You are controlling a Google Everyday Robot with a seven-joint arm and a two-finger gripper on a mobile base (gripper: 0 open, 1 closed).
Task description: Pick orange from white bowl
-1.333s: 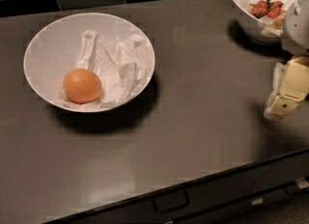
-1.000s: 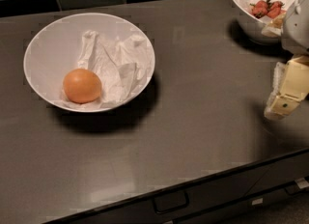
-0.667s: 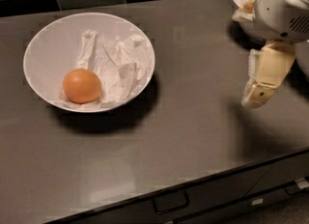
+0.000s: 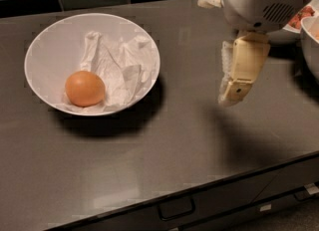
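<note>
Moved leftward, the gripper [image 4: 230, 98] is hung over the surface [image 4: 174, 150] at 3 o'clock of the white bowl [image 4: 50, 41]; it is fully open. The orange [image 4: 84, 88] is lodged at 6 o'clock inside the bowl, so descent should be centred there, clear of the rim.

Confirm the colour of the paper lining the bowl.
White paper, camera view; the gripper hangs right of the white bowl.

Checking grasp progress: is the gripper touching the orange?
Apart. The camera view shows the gripper over the dark counter, right of the white bowl; bare counter separates it from the orange.
</note>
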